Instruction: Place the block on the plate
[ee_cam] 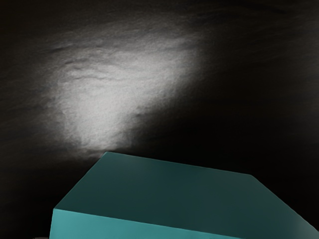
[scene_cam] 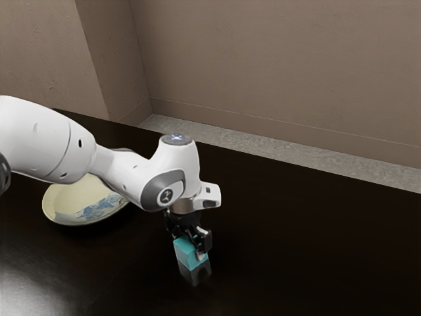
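Exterior view: teal, flat-faced block (scene_cam: 186,253) at the end effector (scene_cam: 193,244); open or closed, I can't tell.

Your white arm (scene_cam: 174,158) comes in from the exterior view's left, gripper (scene_cam: 195,246) pointing down at the teal block (scene_cam: 186,253). You've got the block at the table (scene_cam: 302,250), lifted or resting, can't tell; faint reflection just below it. Your plate (scene_cam: 66,196), cream with blue pattern, sits well apart toward the exterior view's left, far edge partly behind the arm. Dark glossy tabletop, pale sheen lower left. Grey floor (scene_cam: 276,149), brown wall (scene_cam: 263,66) beyond.
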`<state>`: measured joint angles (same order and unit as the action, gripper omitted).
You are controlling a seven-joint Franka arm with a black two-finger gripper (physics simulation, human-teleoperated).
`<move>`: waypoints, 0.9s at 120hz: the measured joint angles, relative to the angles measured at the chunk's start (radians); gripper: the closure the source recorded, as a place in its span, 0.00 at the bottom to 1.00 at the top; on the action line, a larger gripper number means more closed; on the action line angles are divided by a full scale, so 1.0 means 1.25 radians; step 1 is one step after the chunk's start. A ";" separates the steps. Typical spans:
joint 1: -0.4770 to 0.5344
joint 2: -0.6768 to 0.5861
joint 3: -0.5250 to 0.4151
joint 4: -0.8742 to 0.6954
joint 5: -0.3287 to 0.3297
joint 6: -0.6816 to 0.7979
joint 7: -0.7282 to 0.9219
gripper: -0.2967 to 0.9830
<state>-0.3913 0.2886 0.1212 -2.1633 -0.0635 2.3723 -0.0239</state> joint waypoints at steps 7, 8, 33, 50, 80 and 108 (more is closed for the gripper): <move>0.000 0.002 0.000 0.000 0.000 0.000 0.001 0.37; -0.001 0.002 0.000 0.000 0.000 0.000 0.001 0.37; -0.003 0.002 0.000 0.003 0.003 0.001 0.000 0.43; -0.008 -0.004 0.000 0.008 0.007 0.001 -0.001 0.44; -0.006 -0.066 0.001 0.021 0.016 -0.026 -0.006 0.46; 0.067 -0.103 0.002 0.070 0.059 -0.088 -0.009 0.46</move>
<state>-0.3080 0.1597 0.1233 -2.0756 0.0106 2.2617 -0.0354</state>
